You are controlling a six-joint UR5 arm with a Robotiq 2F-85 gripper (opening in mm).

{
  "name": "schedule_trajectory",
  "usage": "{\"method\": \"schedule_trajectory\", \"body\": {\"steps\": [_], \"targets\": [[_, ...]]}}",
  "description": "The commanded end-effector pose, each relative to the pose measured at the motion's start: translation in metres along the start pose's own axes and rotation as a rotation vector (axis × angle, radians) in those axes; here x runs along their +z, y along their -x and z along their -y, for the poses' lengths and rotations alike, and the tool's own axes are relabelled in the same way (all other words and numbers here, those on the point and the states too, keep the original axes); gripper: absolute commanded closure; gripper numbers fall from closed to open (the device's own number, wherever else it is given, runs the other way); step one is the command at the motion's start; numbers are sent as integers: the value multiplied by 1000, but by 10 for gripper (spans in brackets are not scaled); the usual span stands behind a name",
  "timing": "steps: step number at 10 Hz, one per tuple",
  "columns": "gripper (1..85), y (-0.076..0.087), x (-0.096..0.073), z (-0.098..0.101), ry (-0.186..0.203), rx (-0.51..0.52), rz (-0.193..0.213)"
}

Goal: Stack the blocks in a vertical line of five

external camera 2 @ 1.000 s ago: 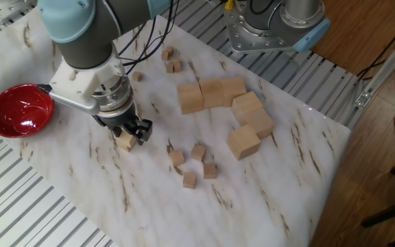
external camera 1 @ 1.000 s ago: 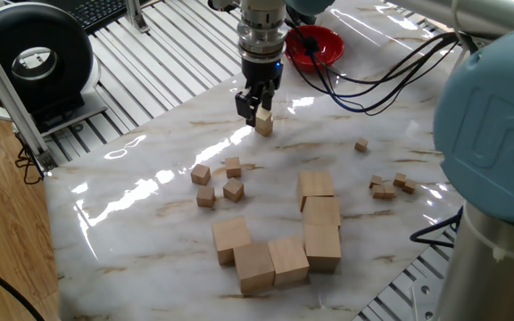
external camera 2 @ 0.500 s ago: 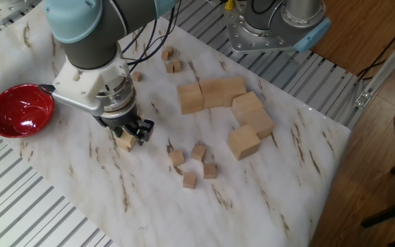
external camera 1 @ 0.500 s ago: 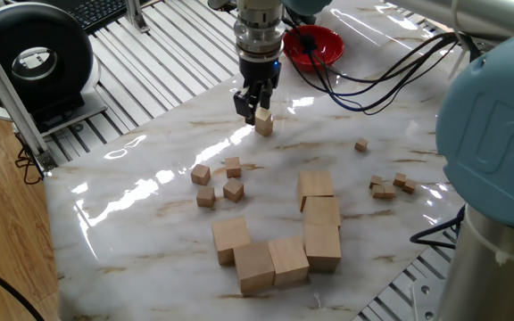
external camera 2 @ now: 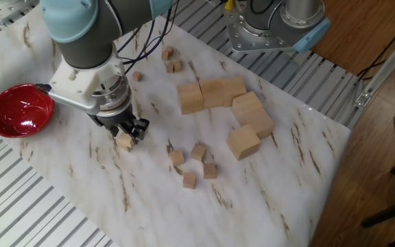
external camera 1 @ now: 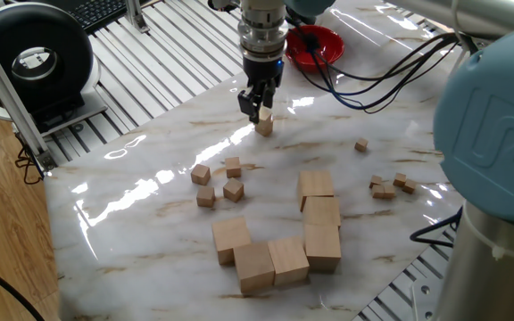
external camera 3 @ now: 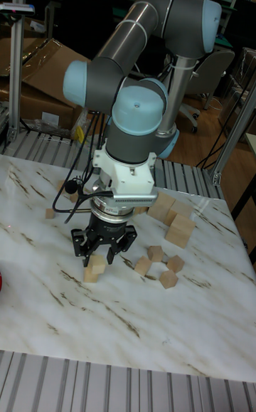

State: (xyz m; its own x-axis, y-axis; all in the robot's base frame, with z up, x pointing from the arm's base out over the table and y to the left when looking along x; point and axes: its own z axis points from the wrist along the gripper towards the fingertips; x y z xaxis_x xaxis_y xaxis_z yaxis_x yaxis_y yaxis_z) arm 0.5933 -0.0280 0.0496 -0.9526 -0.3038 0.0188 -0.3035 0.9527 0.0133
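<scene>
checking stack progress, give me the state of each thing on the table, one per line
Gripper: closing around a small light-wood cube.
Small light-wood cube: upright on the table, nothing stacked.
Four small wood cubes: loose, unstacked.
Large light-wood cubes: clustered, untouched.
Red bowl: upright.

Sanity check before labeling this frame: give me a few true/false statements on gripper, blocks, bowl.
1. The gripper is down at a block on the table. True.
2. A stack of five blocks already stands. False: four other small blocks lie loose and apart.
3. The red bowl holds a block. False: it looks empty.
4. The large cubes sit grouped, away from the gripper. True.
5. The gripper is lifted high above the table. False: its fingers are down around the block.
</scene>
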Motion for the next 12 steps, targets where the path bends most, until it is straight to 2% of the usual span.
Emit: {"method": "schedule_trajectory", "body": {"steps": [1,12], "targets": [[330,0,4,9,4,-8,11],[340,1,6,9,16,14,25]]}}
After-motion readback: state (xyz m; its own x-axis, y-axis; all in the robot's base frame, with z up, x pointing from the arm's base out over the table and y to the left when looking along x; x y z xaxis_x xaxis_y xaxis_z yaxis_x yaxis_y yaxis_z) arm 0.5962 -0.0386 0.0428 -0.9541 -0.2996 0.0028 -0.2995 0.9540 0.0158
